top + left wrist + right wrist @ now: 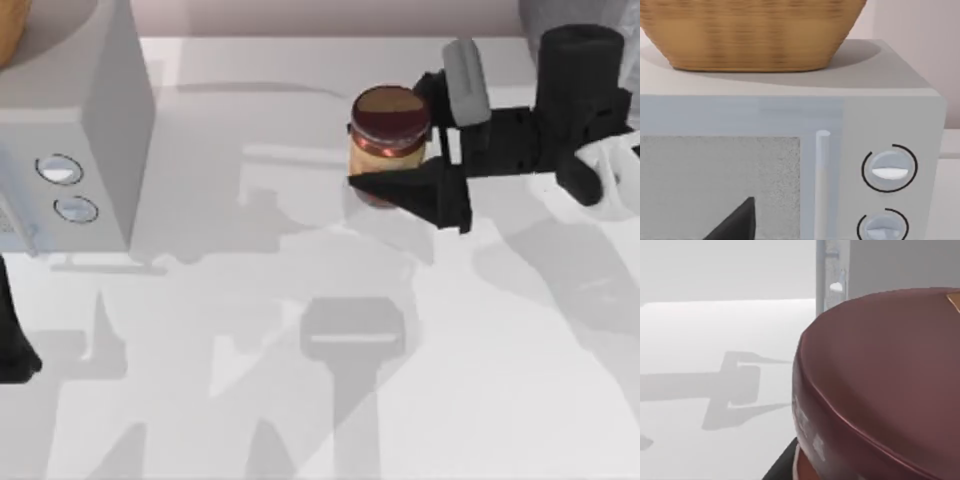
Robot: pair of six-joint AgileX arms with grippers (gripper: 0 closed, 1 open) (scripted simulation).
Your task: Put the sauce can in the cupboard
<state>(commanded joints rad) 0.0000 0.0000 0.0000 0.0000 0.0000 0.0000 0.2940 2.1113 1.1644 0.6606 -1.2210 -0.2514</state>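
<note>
A: Where was the sauce can at that moment?

B: Upright over the far middle of the table, a bit right of centre. Whether it rested on the surface or was lifted just clear, I could not tell. Its maroon lid sat close under the right wrist camera.

A: And the right gripper?

B: It reached in from the right, with one finger on the far side of the can and the dark one across its near side. The fingers looked clamped on the can's body, though the contact itself was partly hidden.

A: So how much of the job was done?

B: By my judgement, only the grasp. The can was out in the open, not inside anything. The cupboard could not be made out for certain; a grey shape sat at the far right corner behind the arm.

A: What stood on the left?

B: The light-grey box with two dials, a wicker basket on top. The left gripper was parked facing that box; I cannot tell its finger state.

A: What was left?

B: Carrying the can to the cupboard, placing it inside and releasing.
</note>
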